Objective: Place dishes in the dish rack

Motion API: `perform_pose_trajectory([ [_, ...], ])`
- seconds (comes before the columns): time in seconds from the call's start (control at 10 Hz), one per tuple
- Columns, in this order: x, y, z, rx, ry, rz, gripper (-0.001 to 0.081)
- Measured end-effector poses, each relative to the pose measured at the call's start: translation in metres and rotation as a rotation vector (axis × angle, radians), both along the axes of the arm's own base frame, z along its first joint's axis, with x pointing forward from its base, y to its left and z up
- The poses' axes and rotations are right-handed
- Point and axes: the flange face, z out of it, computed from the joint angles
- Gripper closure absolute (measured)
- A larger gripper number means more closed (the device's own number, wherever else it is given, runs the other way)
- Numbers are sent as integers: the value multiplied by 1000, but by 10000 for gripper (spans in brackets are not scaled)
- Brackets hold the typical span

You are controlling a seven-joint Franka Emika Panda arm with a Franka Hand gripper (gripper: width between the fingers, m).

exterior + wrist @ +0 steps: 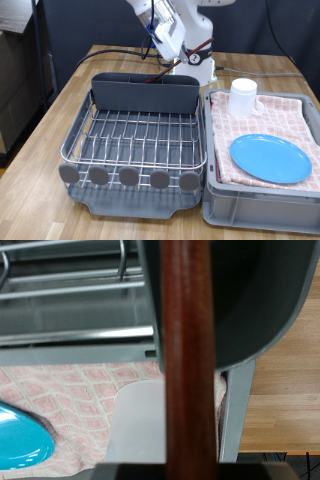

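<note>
Exterior view gives me the rack on the left with its dark caddy along the far side, and my gripper hanging just above that caddy. Right of it, the mug and plate lie on the checked cloth in the crate. Wrist view shows the spoon running upright through the frame, clamped in the gripper, beside the caddy wall.
</note>
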Motion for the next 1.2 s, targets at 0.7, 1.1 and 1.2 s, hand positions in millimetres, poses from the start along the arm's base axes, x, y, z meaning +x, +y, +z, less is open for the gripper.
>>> perform_pose_trajectory([
  [0.7,-6,-28,-27,-4,0,-37,716],
  [1.1,-7,-33,-34,-14,0,-45,658],
  [1.2,-7,-33,-35,-17,1,-47,476],
])
